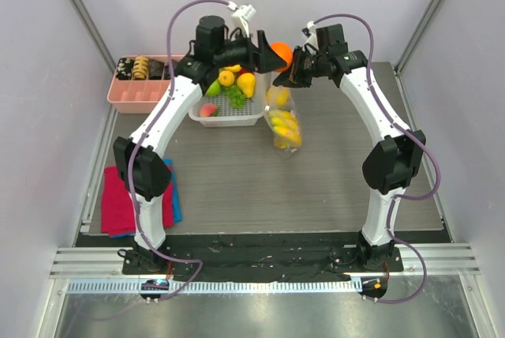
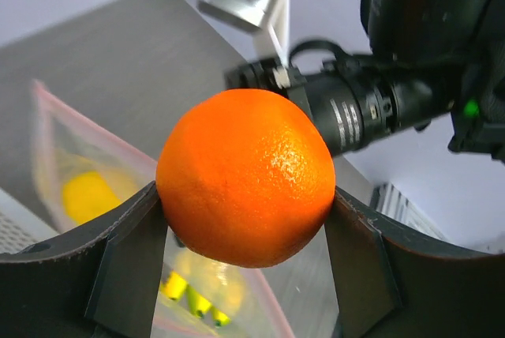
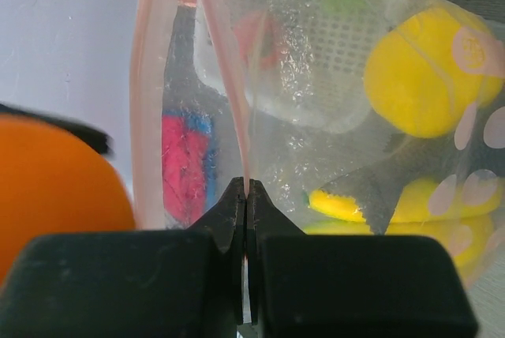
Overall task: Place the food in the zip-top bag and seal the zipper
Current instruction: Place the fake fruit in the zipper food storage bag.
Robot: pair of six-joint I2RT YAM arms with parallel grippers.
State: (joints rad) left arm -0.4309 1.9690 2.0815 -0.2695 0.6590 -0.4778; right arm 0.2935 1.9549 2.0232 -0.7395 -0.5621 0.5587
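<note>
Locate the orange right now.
Top view, back centre: the orange is clamped in the left gripper, just right of the white basket and by the mouth of the zip-top bag that the right gripper pinches.

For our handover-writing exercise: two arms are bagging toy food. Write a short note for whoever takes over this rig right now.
Left tool: shut on the orange, held in the air beside the bag mouth.
Right tool: shut on the zip-top bag at its rim, holding the mouth up; the zipper is unsealed.
Done: yellow pieces, a banana among them, are in the bag.
Left: drop in the orange, bag the fruit in the white basket, seal the zipper.
</note>
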